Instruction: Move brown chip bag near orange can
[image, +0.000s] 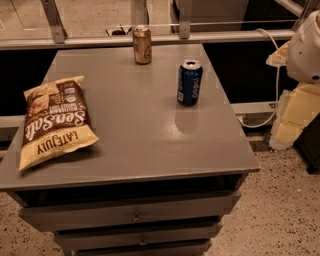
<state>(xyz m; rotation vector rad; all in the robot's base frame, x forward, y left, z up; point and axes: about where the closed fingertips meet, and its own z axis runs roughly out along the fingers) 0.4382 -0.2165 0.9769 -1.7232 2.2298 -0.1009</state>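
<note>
The brown chip bag (54, 120) lies flat at the left edge of the grey table (145, 135), its "Sea Salt" script and "LATE JULY" lettering facing up. The orange can (142, 45) stands upright at the table's far edge, near the middle. The bag and the can are well apart. My open gripper shows below a white rounded part of my arm (306, 49) at the right edge of the view, off the table and away from both things.
A blue Pepsi can (189, 82) stands upright on the right part of the table, nearer than the orange can. Drawers (135, 216) are below the tabletop. A rail and glass wall (100, 40) run behind the table. A white cable (276, 85) hangs at the right.
</note>
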